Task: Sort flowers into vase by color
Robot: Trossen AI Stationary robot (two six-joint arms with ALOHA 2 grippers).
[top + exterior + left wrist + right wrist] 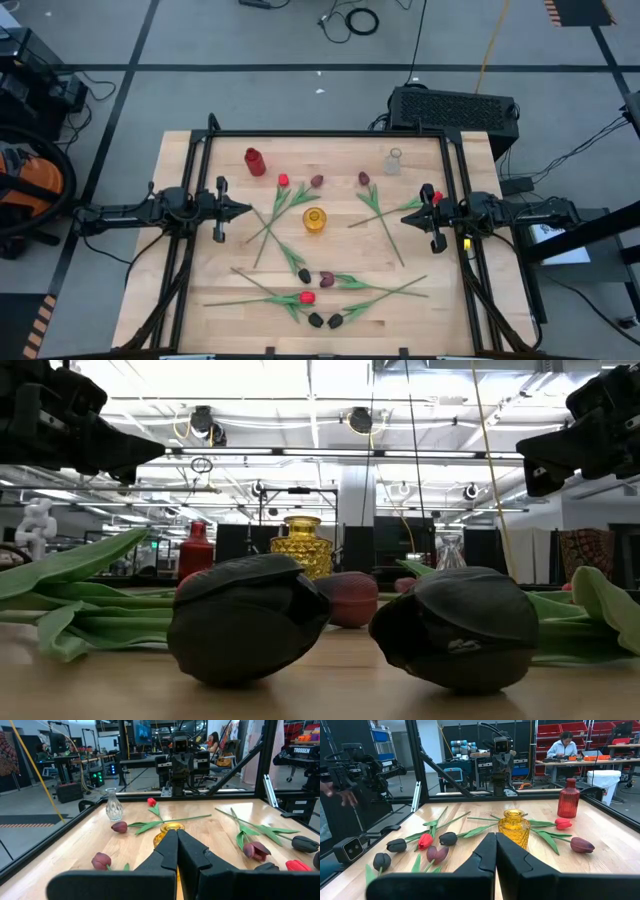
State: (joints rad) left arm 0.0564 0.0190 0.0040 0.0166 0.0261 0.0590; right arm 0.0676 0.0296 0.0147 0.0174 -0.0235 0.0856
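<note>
Artificial tulips lie flat on the wooden table [200, 290]. A red head [283, 181] and two maroon heads [317, 181] [364, 178] lie at the far side. Another red one [437, 197] lies by the right arm. Near the front lie a red head [307, 297], a maroon one [326, 278] and black ones [315, 320] [245, 615]. A yellow vase [314, 220] stands in the middle. My left gripper [245, 209] [176, 834] is shut and empty, above the table left of that vase. My right gripper [405, 213] [495, 836] is shut and empty to its right.
A red vase [255, 161] stands at the far left and a clear glass vase [393, 161] at the far right. A black frame [320, 134] borders the table. Long green stems [385, 225] cross the table between the grippers and the yellow vase. People show in the room beyond.
</note>
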